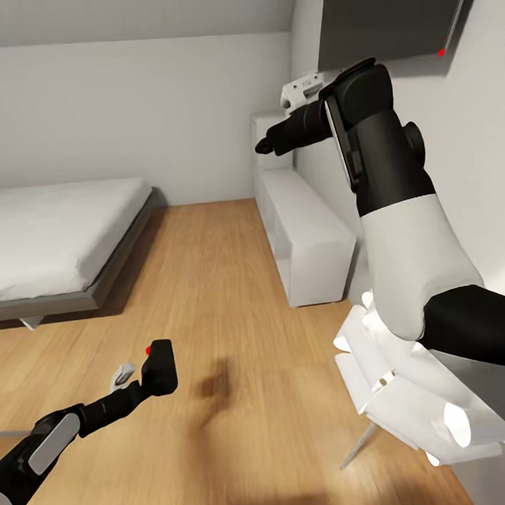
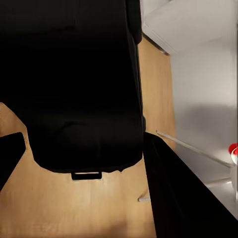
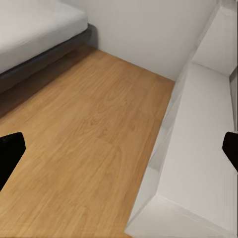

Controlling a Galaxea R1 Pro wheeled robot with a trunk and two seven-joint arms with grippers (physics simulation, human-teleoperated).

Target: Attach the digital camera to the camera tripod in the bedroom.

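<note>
The left gripper (image 1: 161, 368) sits low, apparently clamped on something black; the right gripper (image 1: 262, 146), raised high, has its fingers spread.

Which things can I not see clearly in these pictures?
- Digital camera: left wrist view, too close, a dark mass without detail.
- TV: head view, cut by the top edge.
- Bed: cut by the left edge.
- Left gripper: its fingers are cut by the edges of the left wrist view.

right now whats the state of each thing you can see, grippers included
digital camera: off the floor, held in the left gripper
left gripper: shut on the digital camera
right gripper: open, empty, raised over the white shelf
bed: made, nothing on it
TV: wall-mounted, screen dark
</note>
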